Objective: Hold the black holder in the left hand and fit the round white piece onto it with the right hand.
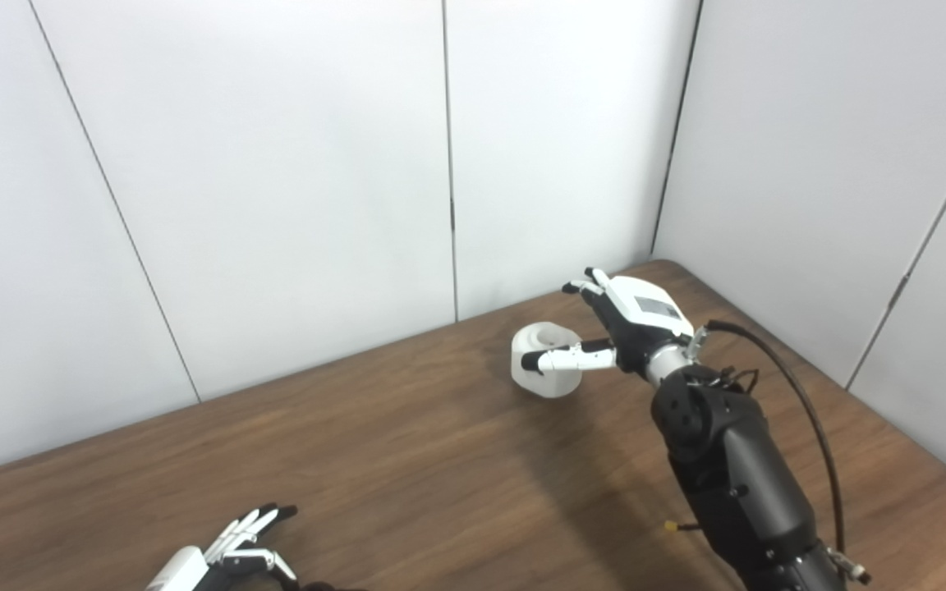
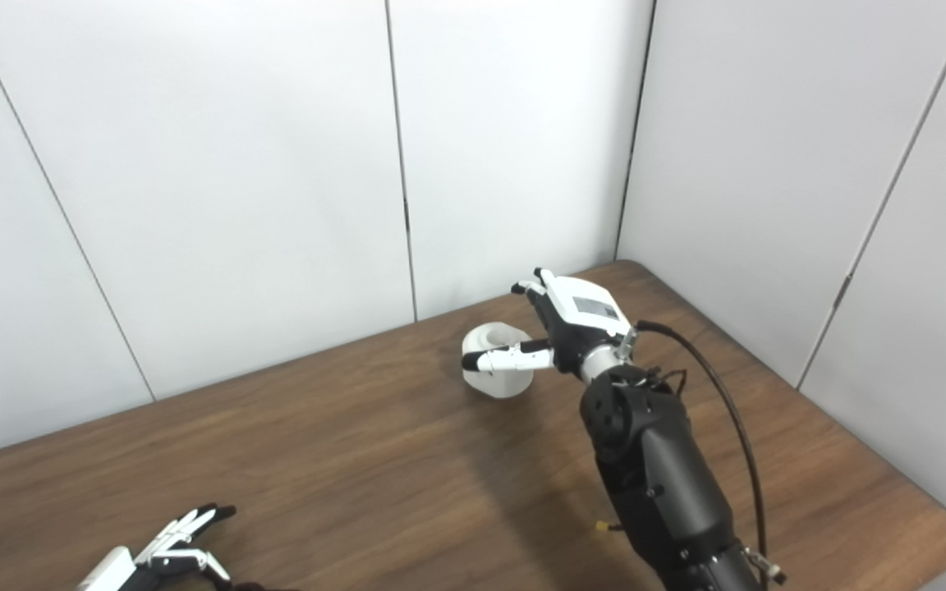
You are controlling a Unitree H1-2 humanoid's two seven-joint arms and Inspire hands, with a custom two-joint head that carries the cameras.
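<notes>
The brown table (image 1: 374, 460) fills the view. The right hand (image 1: 621, 324) reaches far back, its thumb across the white piece (image 1: 545, 361), fingers maybe behind it. The left hand (image 1: 231, 550) sits low, fingers spread, holding nothing. No writing can be read.

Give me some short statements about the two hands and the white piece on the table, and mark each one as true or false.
1. The round white piece is at the far side of the wooden table. True.
2. The right hand is at the white piece, its thumb across the front of it. True.
3. The left hand is lifted high above the table centre. False: it is low, at the near left edge of the picture.
4. The left hand clearly holds a black holder. False: its fingers are extended and no holder is clearly seen.
5. The white piece is square. False: it is round.
</notes>
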